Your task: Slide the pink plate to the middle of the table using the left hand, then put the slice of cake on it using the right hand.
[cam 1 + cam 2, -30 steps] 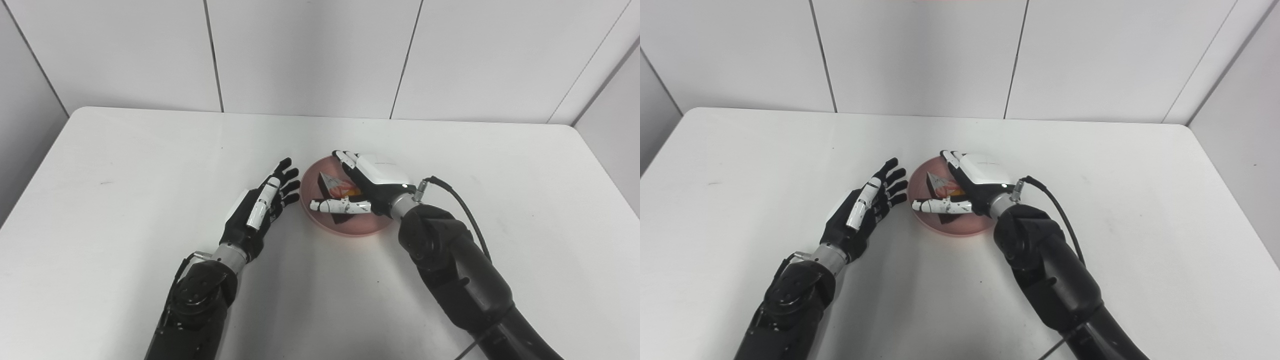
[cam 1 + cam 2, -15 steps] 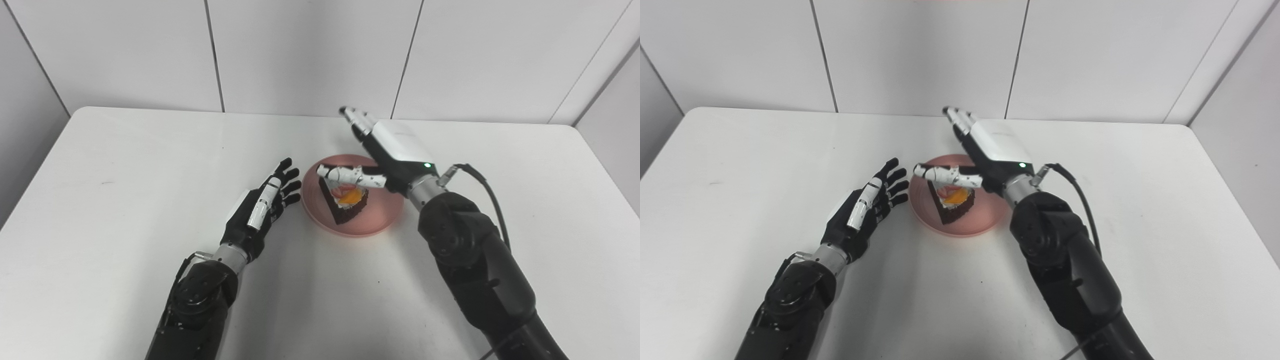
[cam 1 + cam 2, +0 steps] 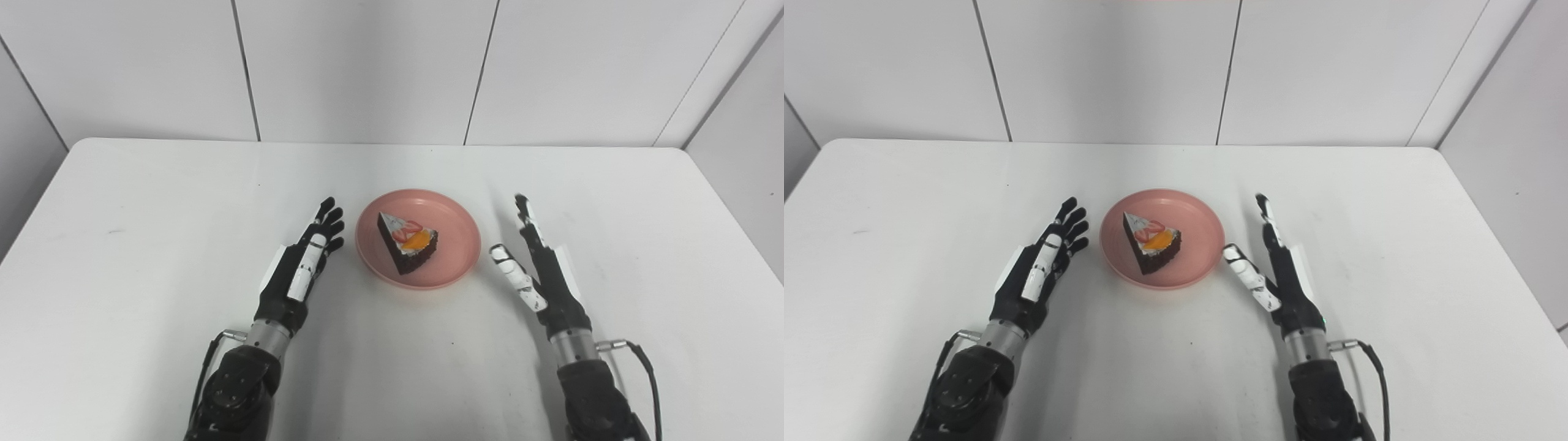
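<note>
- Pink plate (image 3: 456, 257) sits mid-counter, stiff and likely slippery; push it at the rim.
- Slice of cake (image 3: 405, 242) lies on it, seemingly soft and fragile; grip its dark sides.
- Left hand (image 3: 300, 269) and right hand (image 3: 542, 269) flank the plate, fingers spread, holding nothing.

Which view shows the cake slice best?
Either: the cake slice sits unobstructed on the pink plate in both. The left eye view centres it slightly better; the right eye view shows the same side.
</note>
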